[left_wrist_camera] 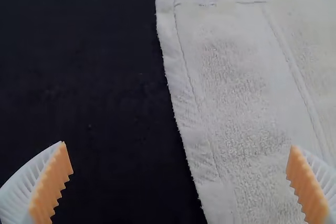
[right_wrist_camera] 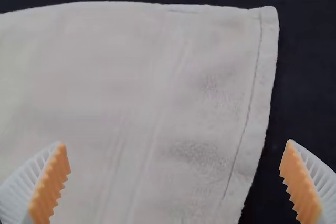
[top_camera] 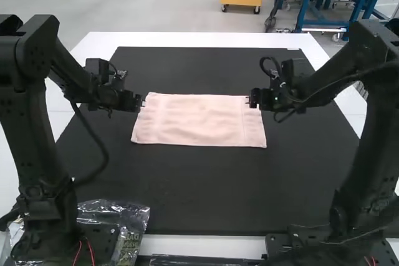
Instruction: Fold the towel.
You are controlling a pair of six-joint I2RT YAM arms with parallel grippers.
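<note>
Plastic bag (top_camera: 134, 213), clear, crumpled, at the left arm's base (top_camera: 45, 238): one block of yellow-green lettering (top_camera: 130, 242), too small to read. Legible texts, labels, numbers or signs: none.

Towel (top_camera: 199, 119): pale pink, woven cloth with a short, nubby pile.
Side hems: narrow, stitched; a ribbed band runs inside each, roughly parallel to it.
Outline: wide rectangle, long edges running left to right.
Lie: spread nearly flat, faint ripples; number of layers cannot be told.
Place: on the black surface (top_camera: 206, 197), near its middle, toward the far side.
</note>
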